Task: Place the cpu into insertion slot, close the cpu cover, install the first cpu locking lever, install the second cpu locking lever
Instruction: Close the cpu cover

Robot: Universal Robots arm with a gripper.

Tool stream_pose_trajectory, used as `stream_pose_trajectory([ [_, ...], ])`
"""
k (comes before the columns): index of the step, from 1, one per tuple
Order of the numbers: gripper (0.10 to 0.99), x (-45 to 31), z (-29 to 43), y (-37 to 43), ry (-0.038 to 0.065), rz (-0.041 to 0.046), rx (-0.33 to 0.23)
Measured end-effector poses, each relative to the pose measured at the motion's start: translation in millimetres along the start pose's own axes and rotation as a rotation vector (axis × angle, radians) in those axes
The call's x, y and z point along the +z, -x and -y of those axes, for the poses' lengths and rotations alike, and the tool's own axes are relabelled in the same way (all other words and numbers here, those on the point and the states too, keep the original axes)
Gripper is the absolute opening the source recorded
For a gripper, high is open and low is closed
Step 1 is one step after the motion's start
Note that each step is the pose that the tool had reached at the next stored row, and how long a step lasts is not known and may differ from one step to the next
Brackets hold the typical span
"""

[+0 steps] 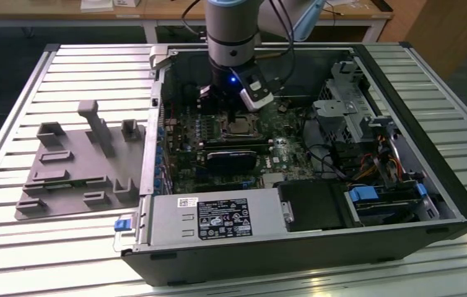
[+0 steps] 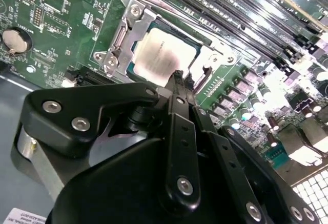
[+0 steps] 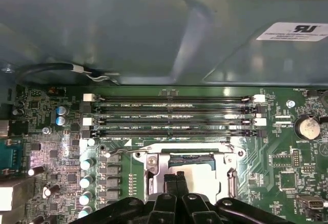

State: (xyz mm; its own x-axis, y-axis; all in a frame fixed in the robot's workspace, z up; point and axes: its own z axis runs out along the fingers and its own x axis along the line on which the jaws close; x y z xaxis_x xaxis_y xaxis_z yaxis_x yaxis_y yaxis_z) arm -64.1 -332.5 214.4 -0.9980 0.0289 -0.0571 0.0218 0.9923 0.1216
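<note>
The cpu (image 2: 164, 55) lies flat in the insertion slot (image 1: 238, 128) on the green motherboard, its pale silvery top facing up. The cpu cover (image 2: 136, 21) lies down around it as a silvery frame, and the chip shows through its window. A thin metal lever (image 2: 169, 6) runs along the socket side that faces the memory slots. My gripper (image 2: 178, 75) hangs just above the chip's edge. Its black fingers are pressed together with nothing between them. The first wrist view shows the gripper (image 3: 177, 177) over the cpu (image 3: 200, 178) and the cover (image 3: 154, 165).
Long memory slots (image 3: 174, 116) lie just beyond the socket, then the case wall (image 3: 154, 34). A black graphics card (image 1: 229, 162) sits in front of the socket, the grey power-supply box (image 1: 213, 219) nearer still. Drive cages (image 1: 357, 117) stand at the exterior view's right. A grey fixture (image 1: 77, 164) lies outside the case.
</note>
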Motion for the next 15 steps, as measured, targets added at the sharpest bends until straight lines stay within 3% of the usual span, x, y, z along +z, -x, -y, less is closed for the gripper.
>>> stream_pose_trajectory([
  [9, 0.102, 5.8, 1.0, -8.7, -0.003, 0.0009, 0.007],
  [15, 0.102, 10.8, 1.6, -10.0, -0.003, 0.0014, 0.011],
])
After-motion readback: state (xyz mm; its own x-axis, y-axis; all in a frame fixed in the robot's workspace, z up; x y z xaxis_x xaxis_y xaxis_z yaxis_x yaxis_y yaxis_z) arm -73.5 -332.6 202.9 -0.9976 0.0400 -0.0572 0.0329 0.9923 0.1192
